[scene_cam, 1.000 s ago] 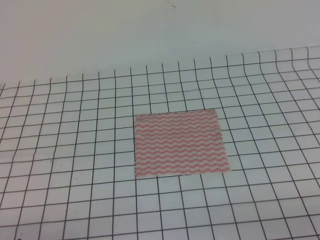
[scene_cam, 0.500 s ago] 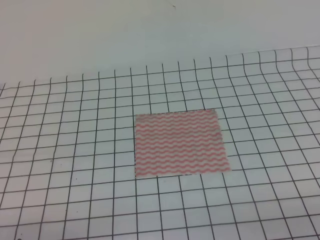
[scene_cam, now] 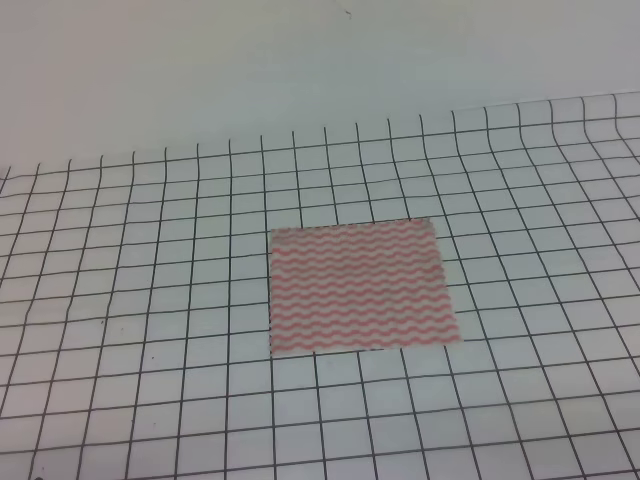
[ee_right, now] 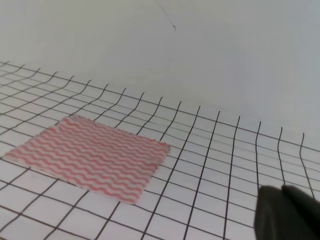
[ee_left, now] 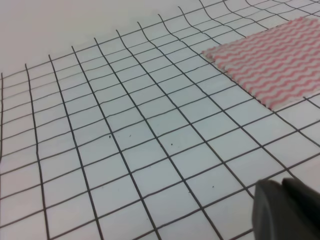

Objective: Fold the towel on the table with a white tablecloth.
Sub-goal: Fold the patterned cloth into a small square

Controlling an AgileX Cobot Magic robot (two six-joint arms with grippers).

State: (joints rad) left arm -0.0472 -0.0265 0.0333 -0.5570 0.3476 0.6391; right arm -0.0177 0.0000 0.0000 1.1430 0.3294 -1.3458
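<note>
With both end effectors' states unclear, the towel [scene_cam: 360,288], lying flat mid-frame, is risking dragging the white tablecloth [scene_cam: 150,300] when pinched.

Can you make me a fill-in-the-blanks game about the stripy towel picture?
1. The towel has wavy stripes coloured ____ on white.
2. The towel lies ____ on the white tablecloth, with no fold in it yet.
3. The tablecloth is printed with thin black lines that make small ____.
4. In the exterior high view, the number of grippers touching the towel is ____.

Missing words: pink-red; flat; squares; zero
</note>
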